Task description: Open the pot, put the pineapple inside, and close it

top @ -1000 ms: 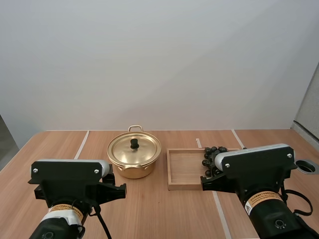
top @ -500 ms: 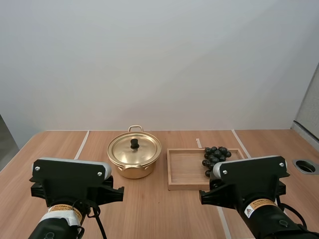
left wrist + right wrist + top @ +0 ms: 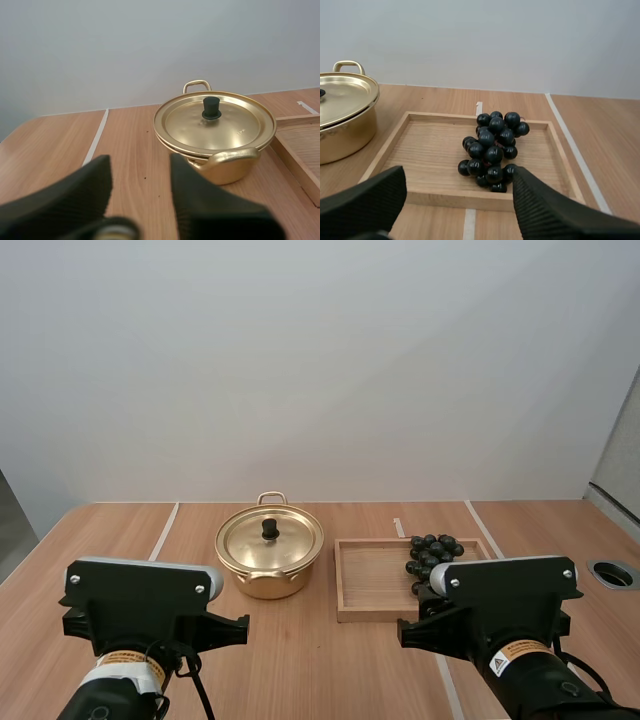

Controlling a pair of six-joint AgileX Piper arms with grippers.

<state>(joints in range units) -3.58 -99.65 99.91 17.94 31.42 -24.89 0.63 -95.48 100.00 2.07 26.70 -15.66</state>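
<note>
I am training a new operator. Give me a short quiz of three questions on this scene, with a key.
1. True or false: the lid sits on the pot.
2. What lies in the wooden tray? A) a pineapple B) grapes C) wet wipes
3. Fill in: the left gripper and the right gripper are both ___.
Key: 1 true; 2 B; 3 open.
</note>
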